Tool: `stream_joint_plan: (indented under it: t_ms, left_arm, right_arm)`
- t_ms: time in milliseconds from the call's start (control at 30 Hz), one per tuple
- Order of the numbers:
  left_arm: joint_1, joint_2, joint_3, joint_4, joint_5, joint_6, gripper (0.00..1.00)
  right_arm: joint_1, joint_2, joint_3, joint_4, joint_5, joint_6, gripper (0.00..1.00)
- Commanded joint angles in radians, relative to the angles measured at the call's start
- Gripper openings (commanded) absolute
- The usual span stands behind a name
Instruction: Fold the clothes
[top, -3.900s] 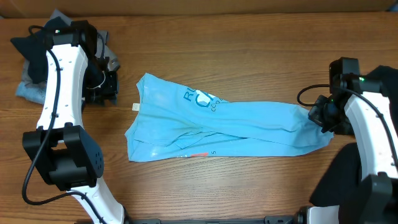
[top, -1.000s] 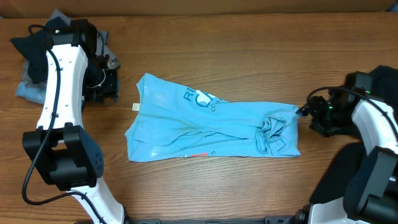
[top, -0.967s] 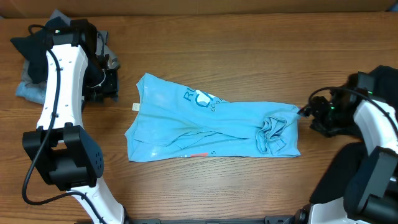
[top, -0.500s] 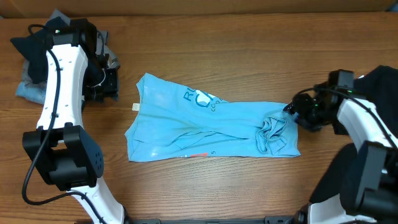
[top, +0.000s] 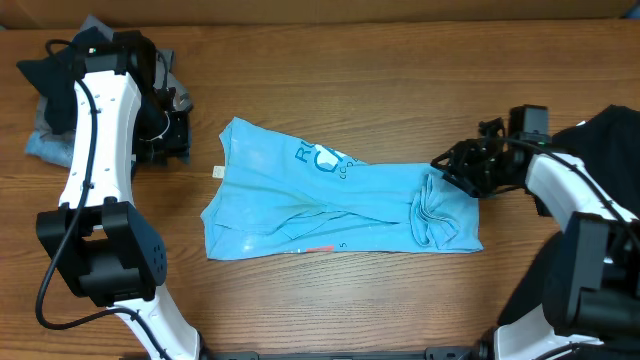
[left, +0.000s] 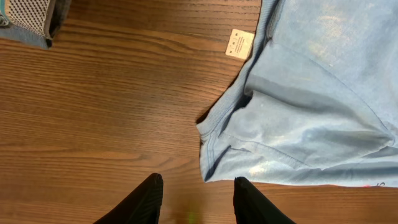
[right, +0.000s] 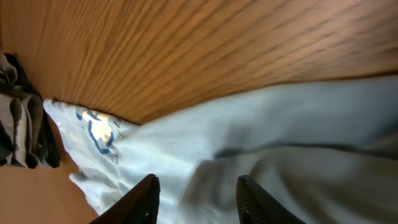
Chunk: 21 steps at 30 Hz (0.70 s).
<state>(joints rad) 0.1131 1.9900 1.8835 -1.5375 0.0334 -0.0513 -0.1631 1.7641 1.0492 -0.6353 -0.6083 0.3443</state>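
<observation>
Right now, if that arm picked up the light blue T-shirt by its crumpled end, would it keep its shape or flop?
Probably flop: the light blue T-shirt lies limp with wrinkles and one end bunched, so it would likely drape. It looks thin, so probably light. Pushed, it would likely bunch on the wooden table rather than slide whole.

the overhead camera looks straight down from high above the brown wooden table, taking in the whole light sky-blue fabric t-shirt. the left wrist camera faces down from close by, sharing the shirt's left corner and small white tag with it. the right wrist camera, nearer and tilted, looks along the shirt toward its blue printed logo, also visible overhead.
</observation>
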Motion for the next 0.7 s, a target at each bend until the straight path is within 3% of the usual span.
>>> stream_joint_plan:
  t_ms: [0,267,567,600,667]
  left_arm:
    - [-0.002,-0.013,-0.005,-0.002,0.011,0.023,0.40]
    - [-0.002,-0.013,-0.005,0.006,0.011,0.023,0.43]
    - [-0.002,-0.013,-0.005,0.009,0.012,0.023,0.44]
    - [-0.002,-0.013,-0.005,0.009,0.012,0.023,0.44]
    - [-0.002,-0.013,-0.005,0.009,0.012,0.023,0.44]
  right_arm:
    - [-0.096,-0.077,0.034,-0.051,0.000,-0.064,0.48]
    - [-0.212,-0.059,-0.021,-0.254,0.167,-0.140,0.51]
    - [-0.179,-0.013,-0.183,-0.118,0.136,-0.137,0.50]
    - [-0.179,-0.013,-0.189,-0.105,0.127,-0.141,0.44]
    - [-0.179,-0.013,-0.190,-0.075,0.053,-0.193,0.23]
